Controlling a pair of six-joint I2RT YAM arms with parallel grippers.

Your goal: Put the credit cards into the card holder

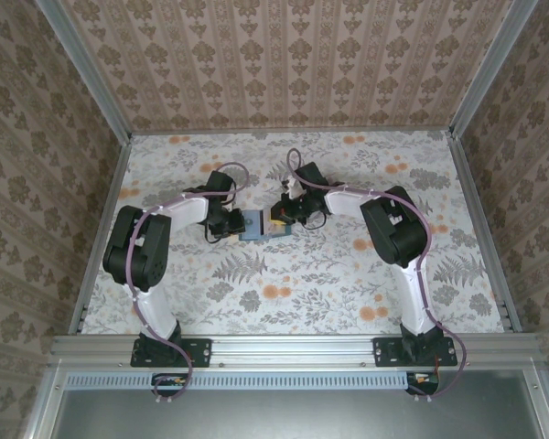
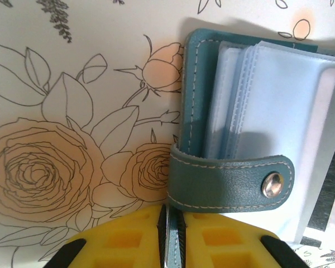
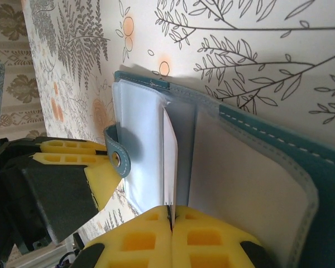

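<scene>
We see the card holder [image 1: 253,227] lying open on the flowered bench [image 1: 348,265], in the middle, between the two tools. Its long axis runs left to right, from one tool to the other. Its pale clear sleeves [image 2: 268,95] are showing inside the teal cover. The closing strap [image 2: 229,181] with its metal snap [image 2: 273,185] sits at the end nearest the left tool [image 2: 168,215] and is folded over the sleeves. The fingers of this tool are pressed together on the thin edge of the teal cover, just below the root of the strap, so the holder reaches away from it. Near the middle of the holder, the right tool [image 3: 171,209] has its yellow fingers [image 3: 212,240] closed on the near edge of a white credit card [image 3: 170,156]. The card stands on its edge among the sleeves and points away from the tool into the holder. We cannot tell if it is inside a pocket.
</scene>
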